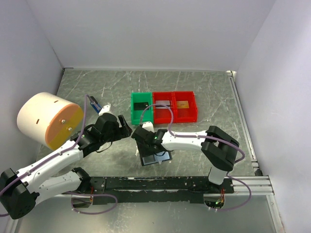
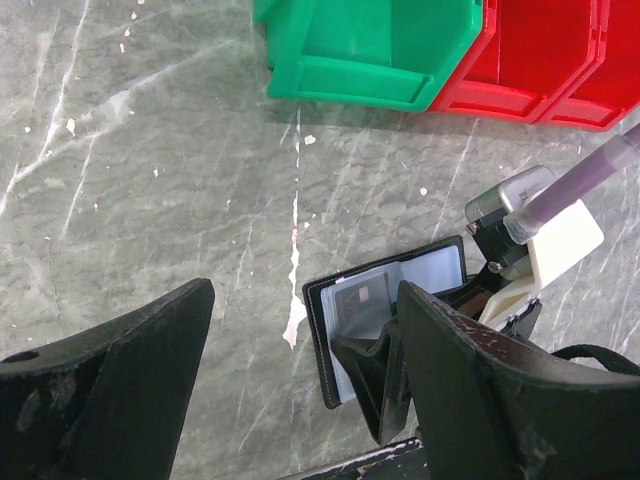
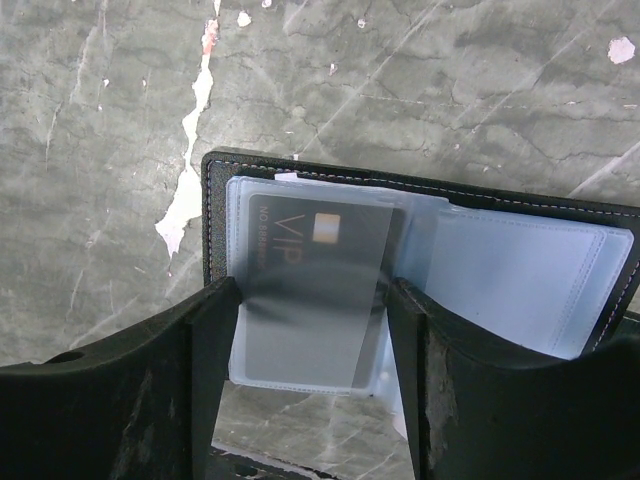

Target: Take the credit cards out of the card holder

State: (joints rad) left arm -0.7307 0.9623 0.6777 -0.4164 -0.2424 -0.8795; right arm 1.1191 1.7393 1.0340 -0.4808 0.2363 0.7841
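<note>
- Because the black card sits inside a clear sleeve of the card holder, which lies open and flat on the worktop, its direction matters most. Its long axis seems to run 12 to 6 in the right wrist view, with the printed end at 12. I cannot make out which end of the sleeve is open.
- The right claw hangs directly over that card with its jaws spread, one finger at 9 o'clock and one at 3 o'clock of it, flanking the long edges. It grasps nothing that shows. Whether the pads touch the sleeve I cannot tell.
- In the top view the holder lies right under the right claw, so the right arm is much the nearer.
- The left claw is released and empty. It stands apart at about 10 o'clock of the holder.
- At 12 to 1 o'clock of the holder, well apart, stand the green bin and two red bins. Each holds one card: a dark card, a pale card and an orange-gold card.
- The coming move probably means drawing the black card along its long axis. The loose holder may slide with it unless the left claw pins it.
</note>
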